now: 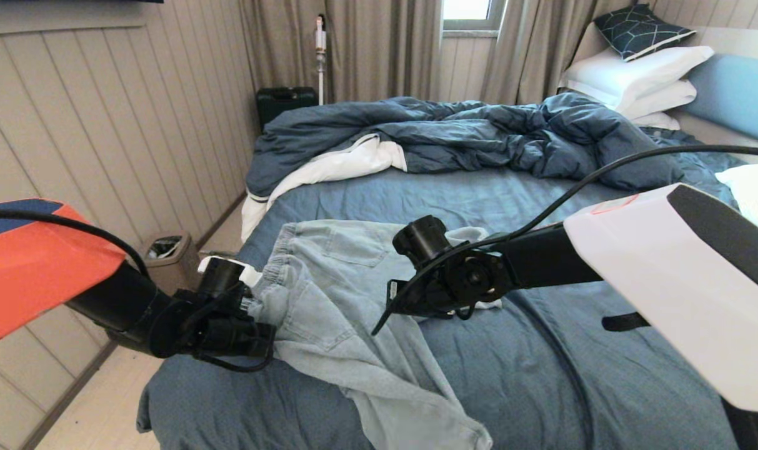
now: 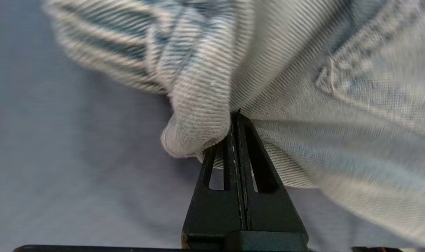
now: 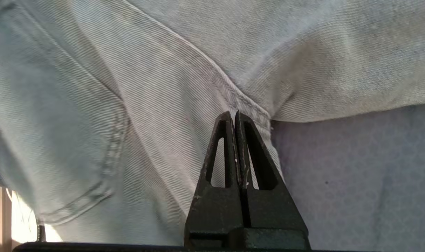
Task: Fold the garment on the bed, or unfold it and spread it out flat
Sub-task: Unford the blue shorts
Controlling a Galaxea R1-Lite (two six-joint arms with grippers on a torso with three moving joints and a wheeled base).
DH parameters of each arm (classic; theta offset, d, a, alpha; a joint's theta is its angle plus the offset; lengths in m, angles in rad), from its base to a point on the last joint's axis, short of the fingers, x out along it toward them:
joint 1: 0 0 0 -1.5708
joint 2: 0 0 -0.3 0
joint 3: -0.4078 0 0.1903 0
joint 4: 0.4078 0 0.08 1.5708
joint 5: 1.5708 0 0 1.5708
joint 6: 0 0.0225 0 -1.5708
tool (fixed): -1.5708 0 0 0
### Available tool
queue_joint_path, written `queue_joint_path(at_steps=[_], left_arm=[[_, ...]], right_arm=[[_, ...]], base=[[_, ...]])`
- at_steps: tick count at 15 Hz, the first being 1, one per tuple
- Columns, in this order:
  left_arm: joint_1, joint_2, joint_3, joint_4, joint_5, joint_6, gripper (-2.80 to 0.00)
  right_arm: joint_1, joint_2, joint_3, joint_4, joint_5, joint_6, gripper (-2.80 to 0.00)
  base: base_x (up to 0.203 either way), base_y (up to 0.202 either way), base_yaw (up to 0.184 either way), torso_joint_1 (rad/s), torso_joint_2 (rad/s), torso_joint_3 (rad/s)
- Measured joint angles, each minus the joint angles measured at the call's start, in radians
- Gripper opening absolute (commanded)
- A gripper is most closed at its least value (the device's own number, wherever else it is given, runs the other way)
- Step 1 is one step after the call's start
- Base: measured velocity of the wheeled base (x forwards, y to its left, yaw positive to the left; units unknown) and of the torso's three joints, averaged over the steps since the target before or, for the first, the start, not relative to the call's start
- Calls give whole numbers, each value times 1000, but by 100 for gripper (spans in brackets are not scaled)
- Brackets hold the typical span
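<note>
Garment (image 1: 347, 300) on bed (image 1: 541, 350)

Soft daylight fills the room, coming from the window (image 1: 467, 11) at the far end between the curtains, where the pane is blown out to near white. The white pillows (image 1: 641, 69) at the far right and the right arm's white cover (image 1: 678, 287) are bright, close to glare. The bed (image 1: 541, 350) is evenly lit, with gentle shadows in the folds of the duvet (image 1: 478, 134) and under both arms. The head view bends straight lines near its edges; the wall panels at the left lean. In the left wrist view the garment (image 2: 303, 87) is smeared by motion blur, with the sheet behind it soft. The right wrist view is sharper, its denim weave clear, and a bright overexposed patch sits at one corner.
</note>
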Motion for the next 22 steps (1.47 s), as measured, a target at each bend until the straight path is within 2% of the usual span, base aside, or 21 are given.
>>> queue_joint_path(at_steps=[6,8,12,22], left_arm=[[82,-53,19,15,-3,69,-280],[93,-84,65,14,-5,93,-280],[95,-156,133,15,-8,100,-280],[105,-243,137,12,-10,105,-280]], right_arm=[[18,16,19,12,18,-29,-280],[20,29,15,34,18,-39,-280],[-4,58,-7,54,17,-54,-280],[-167,89,-87,85,16,-93,-280]], base=[[0,0,0,0,0,0],[0,0,0,0,0,0],[0,0,0,0,0,0],[0,0,0,0,0,0]])
